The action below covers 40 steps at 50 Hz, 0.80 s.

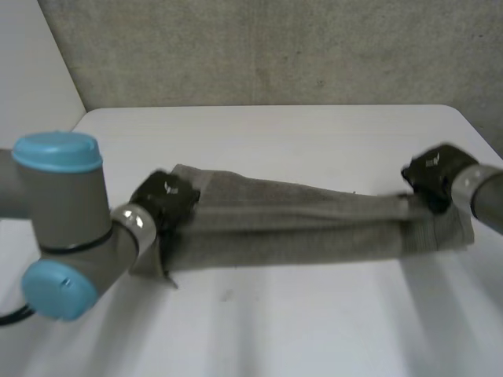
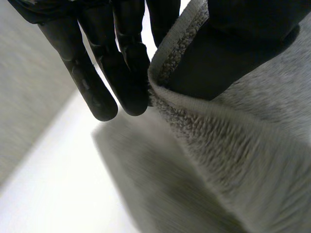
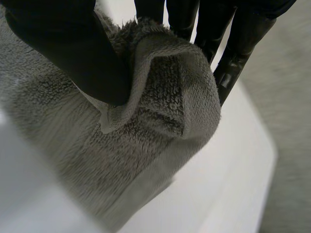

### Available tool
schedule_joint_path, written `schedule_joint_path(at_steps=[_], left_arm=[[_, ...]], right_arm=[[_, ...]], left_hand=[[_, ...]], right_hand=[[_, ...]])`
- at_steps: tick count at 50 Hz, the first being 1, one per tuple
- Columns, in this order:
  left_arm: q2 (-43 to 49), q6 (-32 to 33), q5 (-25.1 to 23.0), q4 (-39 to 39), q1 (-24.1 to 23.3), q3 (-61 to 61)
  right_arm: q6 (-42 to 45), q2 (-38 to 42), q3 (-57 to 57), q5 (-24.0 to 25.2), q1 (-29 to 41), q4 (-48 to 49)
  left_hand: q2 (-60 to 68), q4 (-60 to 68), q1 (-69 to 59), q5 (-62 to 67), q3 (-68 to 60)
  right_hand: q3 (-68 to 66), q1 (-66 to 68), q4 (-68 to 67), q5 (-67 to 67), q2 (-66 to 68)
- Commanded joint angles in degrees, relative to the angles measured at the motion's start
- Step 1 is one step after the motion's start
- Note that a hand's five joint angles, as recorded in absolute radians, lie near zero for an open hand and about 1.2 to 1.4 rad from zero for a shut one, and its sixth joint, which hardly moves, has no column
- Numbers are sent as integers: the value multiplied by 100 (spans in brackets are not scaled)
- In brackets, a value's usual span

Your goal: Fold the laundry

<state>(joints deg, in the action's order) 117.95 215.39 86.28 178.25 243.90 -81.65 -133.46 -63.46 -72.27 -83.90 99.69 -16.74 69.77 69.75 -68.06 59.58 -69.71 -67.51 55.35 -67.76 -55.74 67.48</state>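
A grey towel [image 1: 299, 224] is stretched in a long band over the white table [image 1: 275, 133] — the left hand [image 1: 167, 200] pinches its left end between thumb and fingers, and the right hand [image 1: 434, 174] pinches the right end the same way, hem bunched in its grip.

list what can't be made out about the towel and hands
- Head view: end of the towel under the left hand, covered by hand and arm.
- Head view: grip of the right hand, too small.
- Left wrist view: towel farther from the hand, blurred.
- Right wrist view: towel corner behind the thumb.
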Motion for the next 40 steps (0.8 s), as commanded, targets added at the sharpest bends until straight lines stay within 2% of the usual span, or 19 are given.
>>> schedule_joint_path(at_steps=[1,2,3,5,6,7,8,10,14,16,19,24,27,34,37,38,40], left_arm=[[378,968,21,648,17,2103],[378,1118,21,937,17,2587],[378,1119,21,940,17,2592],[282,1093,38,1674,44,3232],[281,1093,38,1678,44,3234],[168,997,47,2026,70,3347],[167,996,47,2030,70,3348],[-113,533,56,2433,70,3278],[-299,12,29,2302,105,2830],[-395,-286,21,2101,167,2156],[-448,-331,21,2003,202,1749],[-448,-331,-41,1985,220,-93],[-326,-322,-41,1995,220,-771],[-53,-313,-41,1933,228,-1529],[-53,-314,-41,1942,228,-1670],[-53,-314,-41,1942,228,-1670],[-79,-331,-41,1942,263,-1688]], right_arm=[[-584,282,1950,-863,340,1038],[-715,229,2258,-1004,366,1599],[-716,229,2261,-1005,367,1604],[-1022,-59,2332,-1110,402,2854],[-1024,-61,2331,-1111,402,2861],[-1102,-270,2192,-1137,402,3400],[-1103,-272,2191,-1137,402,3406],[-1112,-605,1692,-1094,410,4019],[-1129,-738,1206,-1005,410,3960],[-1156,-756,647,-778,445,3785],[-1147,-747,327,-619,437,3626],[-1164,-598,-865,-145,428,2775],[-1164,-396,-1349,-74,384,2415],[-1173,-369,-1825,-12,358,1991],[-1164,-369,-1870,-12,262,1947],[-1164,-369,-1870,-12,261,1947],[-1164,-386,-1870,-21,77,1938]], left_hand=[[1023,1025,-1194,1042,-1029],[1023,1025,-1194,1042,-1029],[1023,1025,-1194,1042,-1029],[1023,1025,-1194,1042,-1029],[1023,1025,-1194,1042,-1029],[1023,1025,-1194,1042,-1029],[1023,1025,-1194,1042,-1029],[1023,1025,-1194,1042,-1029],[1023,1025,-1194,1042,-1029],[1023,1025,-1194,1042,-1029],[1023,1025,-1194,1042,-1029],[1023,1025,-1194,1042,-1029],[1023,1025,-1194,1042,-1029],[959,961,-1130,978,-964],[-146,-144,-25,-127,141],[-152,-150,-19,-133,147],[-1440,-1437,1268,-1420,1434]], right_hand=[[-1249,2465,-1224,-1426,1252],[-1249,2465,-1224,-1426,1252],[-1249,2465,-1224,-1426,1252],[-1249,2465,-1224,-1426,1252],[-1249,2465,-1224,-1426,1252],[-1249,2465,-1224,-1426,1252],[-1249,2465,-1224,-1426,1252],[-1249,2465,-1224,-1426,1252],[-1249,2465,-1224,-1426,1252],[-1249,2465,-1224,-1426,1252],[-1249,2465,-1224,-1426,1252],[-1249,2465,-1224,-1426,1252],[-1249,2465,-1224,-1426,1252],[-1249,2465,-1224,-1426,1252],[-1249,2465,-1224,-1426,1252],[-1249,2465,-1224,-1426,1252],[-1249,2465,-1224,-1426,1252]])
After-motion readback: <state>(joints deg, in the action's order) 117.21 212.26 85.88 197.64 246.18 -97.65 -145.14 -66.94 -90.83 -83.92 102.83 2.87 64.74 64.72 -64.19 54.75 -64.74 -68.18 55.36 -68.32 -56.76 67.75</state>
